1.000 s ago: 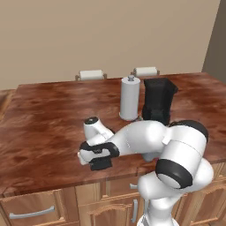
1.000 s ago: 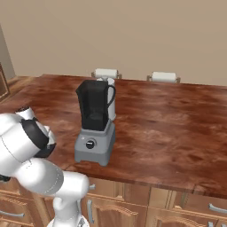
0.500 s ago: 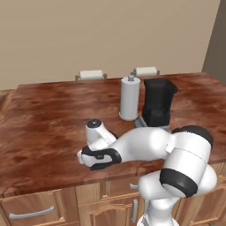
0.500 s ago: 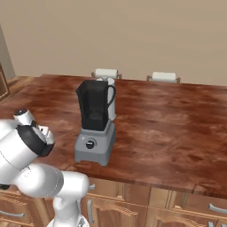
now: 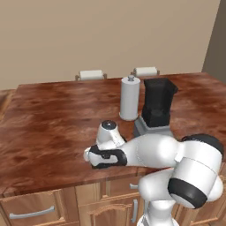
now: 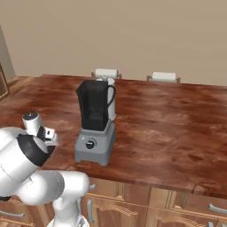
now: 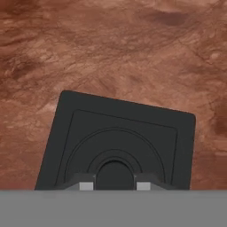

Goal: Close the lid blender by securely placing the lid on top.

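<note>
The lid [image 7: 119, 137], a flat black square plate with rounded corners and raised rings, is held in my gripper above the brown counter. My gripper [image 7: 114, 185] is closed, and its fingertips [image 7: 86, 185] hold the lid's round centre knob. From the left base camera, the gripper [image 5: 100, 163] hangs low over the counter near the front edge, left of the blender [image 5: 155, 115]. The blender [image 6: 95, 133] has a grey base with a black knob, and its tall black jar [image 6: 95, 103] stands open at the top.
A white upright cylinder [image 5: 130, 98] stands just left of and behind the blender. Two white holders [image 5: 90, 74] sit along the counter's far edge. The counter's front edge [image 5: 57, 183] runs close below my hand, with wooden drawers underneath.
My hand has sunk slightly and shifted a little to the right above the counter, and the arm has folded lower. The blender and the cylinder have stayed where they were.
</note>
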### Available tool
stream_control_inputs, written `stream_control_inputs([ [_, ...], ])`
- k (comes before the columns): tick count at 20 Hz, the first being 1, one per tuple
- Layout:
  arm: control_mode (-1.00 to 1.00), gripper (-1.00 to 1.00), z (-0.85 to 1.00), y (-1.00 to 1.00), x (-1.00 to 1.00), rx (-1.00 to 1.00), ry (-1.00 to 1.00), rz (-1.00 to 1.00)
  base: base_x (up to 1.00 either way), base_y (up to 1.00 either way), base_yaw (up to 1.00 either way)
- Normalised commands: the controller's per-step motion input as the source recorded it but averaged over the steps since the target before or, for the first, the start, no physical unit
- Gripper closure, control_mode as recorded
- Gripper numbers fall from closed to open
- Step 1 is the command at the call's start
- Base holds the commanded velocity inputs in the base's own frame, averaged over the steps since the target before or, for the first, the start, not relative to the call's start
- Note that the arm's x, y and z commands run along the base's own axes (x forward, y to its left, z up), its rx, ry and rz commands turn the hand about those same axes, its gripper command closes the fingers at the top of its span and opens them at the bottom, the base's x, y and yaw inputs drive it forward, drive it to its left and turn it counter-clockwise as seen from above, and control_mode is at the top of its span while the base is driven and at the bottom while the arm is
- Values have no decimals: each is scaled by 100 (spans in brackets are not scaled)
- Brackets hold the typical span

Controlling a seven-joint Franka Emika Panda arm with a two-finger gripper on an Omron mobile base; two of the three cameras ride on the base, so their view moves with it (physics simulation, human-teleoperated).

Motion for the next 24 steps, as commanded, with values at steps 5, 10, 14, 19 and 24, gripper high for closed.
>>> stream_control_inputs([
  [5,-100,100,71,-3,0,4,-10,0,0,0,0],
  [10,-100,100,100,0,0,0,-12,0,0,0,0],
  [14,-100,100,100,1,0,0,-10,0,0,0,0],
  [19,-100,100,100,0,0,-1,-8,0,0,0,0],
  [24,-100,100,97,-7,-7,-1,-17,-2,0,0,0],
])
